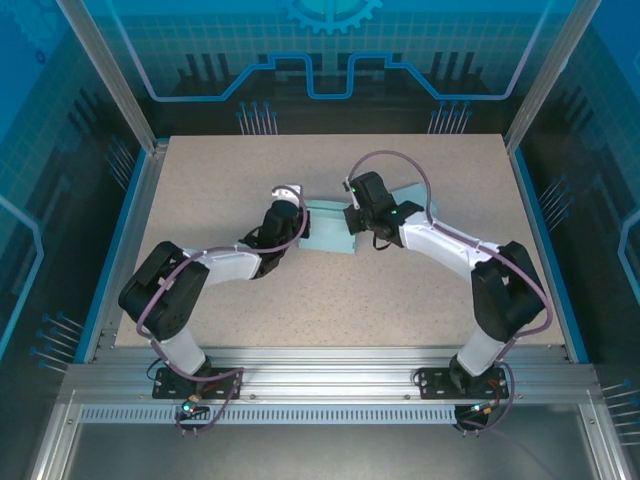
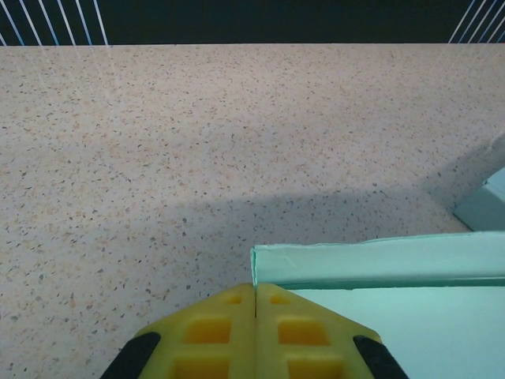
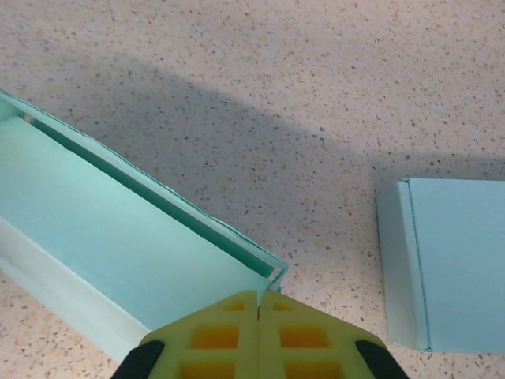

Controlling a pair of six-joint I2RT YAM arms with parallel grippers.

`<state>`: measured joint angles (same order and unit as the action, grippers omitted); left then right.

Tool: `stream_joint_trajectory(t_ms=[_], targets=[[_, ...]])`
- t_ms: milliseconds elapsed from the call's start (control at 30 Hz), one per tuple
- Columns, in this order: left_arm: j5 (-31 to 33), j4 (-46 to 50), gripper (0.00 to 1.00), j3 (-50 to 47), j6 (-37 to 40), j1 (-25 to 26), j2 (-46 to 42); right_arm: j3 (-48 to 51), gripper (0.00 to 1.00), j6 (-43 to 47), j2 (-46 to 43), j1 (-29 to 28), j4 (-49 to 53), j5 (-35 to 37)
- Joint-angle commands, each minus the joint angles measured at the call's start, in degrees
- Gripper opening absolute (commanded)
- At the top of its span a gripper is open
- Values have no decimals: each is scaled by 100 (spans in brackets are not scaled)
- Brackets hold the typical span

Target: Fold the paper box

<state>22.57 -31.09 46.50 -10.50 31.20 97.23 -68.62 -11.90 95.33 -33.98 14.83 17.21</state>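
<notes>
Top external view has the paper box (image 1: pixel 328 232) held up over roughly mid-table with both arms reaching in from either side, so it's caught between the left end effector (image 1: pixel 288 193) and the right end effector (image 1: pixel 352 212). Progress-wise I'd say we're past the halfway mark: from the wrist cams the long side wall is already standing upright and doubled over, and you can see down onto the pale teal floor of the box, so it reads as a tray and not a flat sheet. Both end effectors are closed, yellow fingers (image 2: pixel 213 332) pressed together with no gap, each parked right at a box corner. My read is they're each pinching a short end wall, though the paper itself is hidden between the pads. What's left, as far as I can judge, is locking those ends in and dealing with the second teal cardboard piece (image 3: pixel 450 260), which lies flat on the table beside the box with bare surface between them; lid or spare, can't tell. Surface is a speckled beige table (image 1: pixel 400 290), matte, nothing else on it that I can spot. Whole rig sits in an aluminium frame (image 1: pixel 118 88) with blue printed panels (image 1: pixel 330 50) round the back and sides.
</notes>
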Motion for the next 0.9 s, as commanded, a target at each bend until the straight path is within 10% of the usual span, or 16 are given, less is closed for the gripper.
stream_joint_trajectory(t_ms=[0, 867], targets=[[-384, -898, 0, -322, 180, 280, -280, 251, 0, 77, -252, -303, -823, -360], [206, -4515, 2, -2737, 748, 967, 49, 2668, 0, 751, -1006, -1685, -2868, 897]])
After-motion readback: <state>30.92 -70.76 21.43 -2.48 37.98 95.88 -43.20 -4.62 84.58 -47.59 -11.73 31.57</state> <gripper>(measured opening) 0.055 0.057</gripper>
